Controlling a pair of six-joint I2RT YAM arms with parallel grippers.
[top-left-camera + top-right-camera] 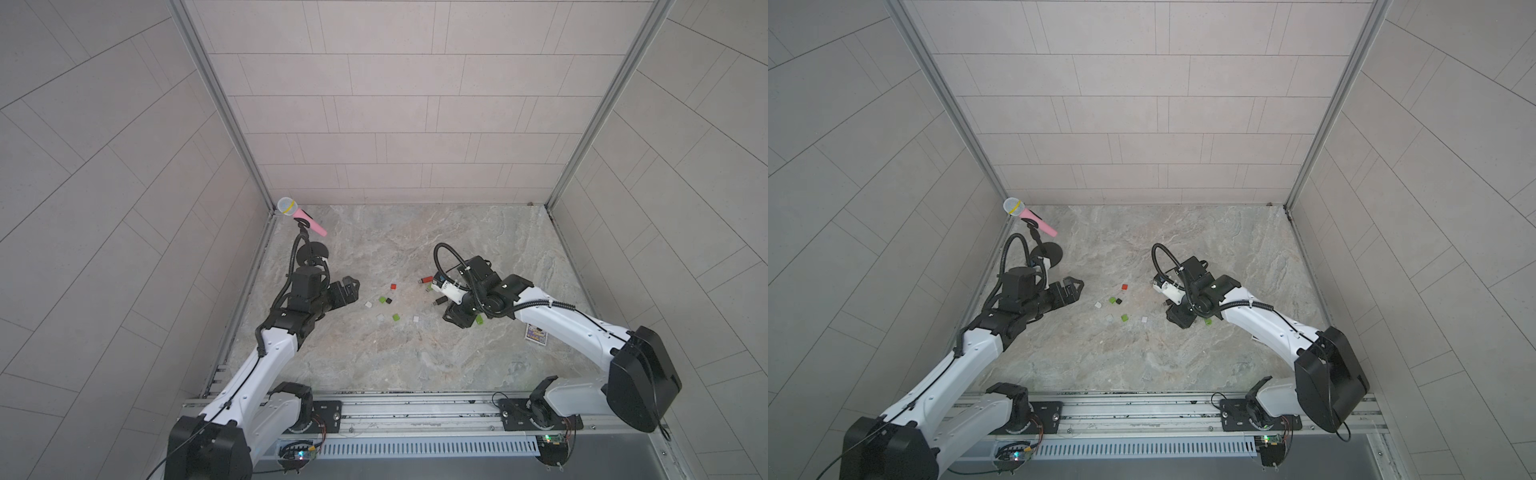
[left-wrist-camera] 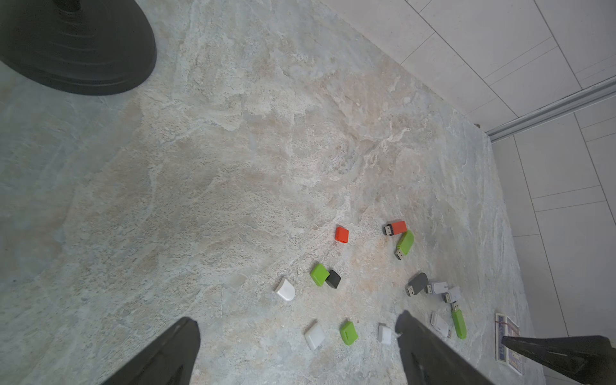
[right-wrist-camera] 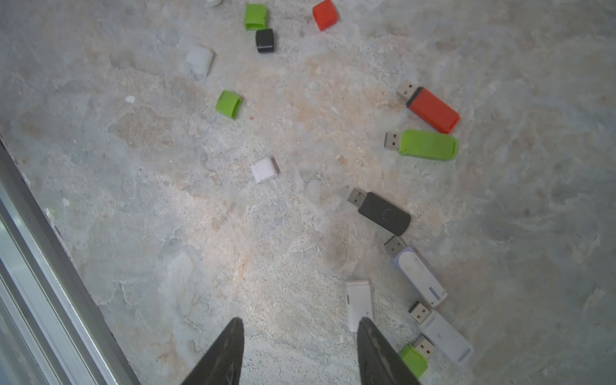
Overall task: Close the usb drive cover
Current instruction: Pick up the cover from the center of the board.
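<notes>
1. Right of centre in a top view, the red drive [image 1: 426,279] and black drive [image 1: 440,300] lie uncapped on the counter [image 1: 374,365]; loose caps [image 1: 396,317] sit just left, apart.
2. I judge one white drive [image 3: 358,305] capped, the others left.
3. My right tool [image 3: 300,320] and left tool [image 2: 295,321] gape, holding nothing.

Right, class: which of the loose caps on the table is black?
The black cap, the only dark one, lying right beside a green cap. Every other loose cap is green, white or red.
</notes>
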